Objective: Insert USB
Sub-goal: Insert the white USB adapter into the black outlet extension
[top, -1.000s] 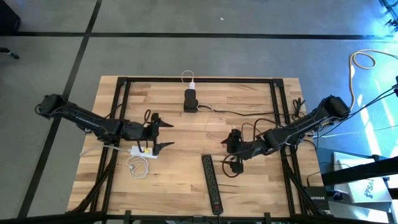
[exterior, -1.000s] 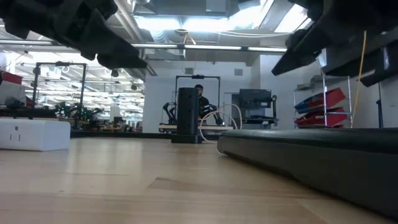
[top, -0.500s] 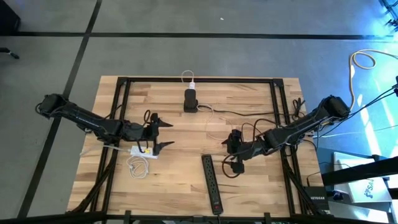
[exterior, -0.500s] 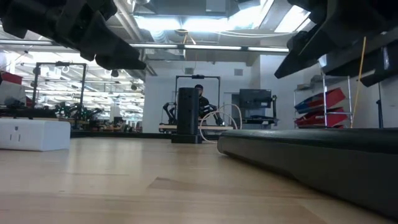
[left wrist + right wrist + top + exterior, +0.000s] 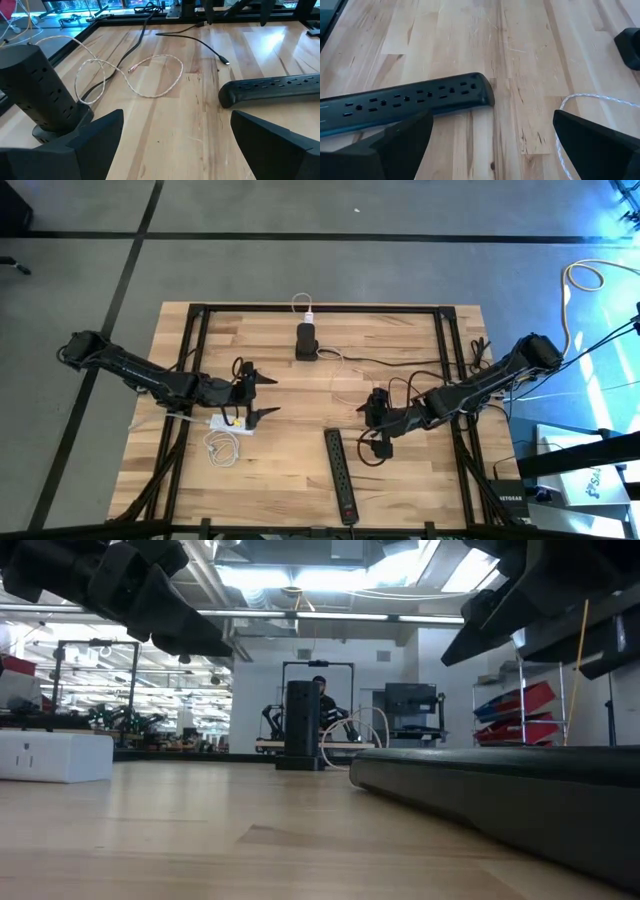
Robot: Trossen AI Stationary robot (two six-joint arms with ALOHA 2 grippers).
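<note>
Both my grippers, left point(image 5: 262, 395) and right point(image 5: 366, 427), hover with jaws open and empty; I could snag the white cable point(image 5: 150, 75) mid-desk.

You are looking at two grippers, left gripper point(image 5: 262, 395) and right gripper point(image 5: 366, 430); one flat power strip point(image 5: 341, 474), one power tower point(image 5: 305, 340), one white charger block point(image 5: 229, 423), one white braided cable point(image 5: 135, 75) and one black cable point(image 5: 192, 36) are lying on the table point(image 5: 290, 470).
</note>
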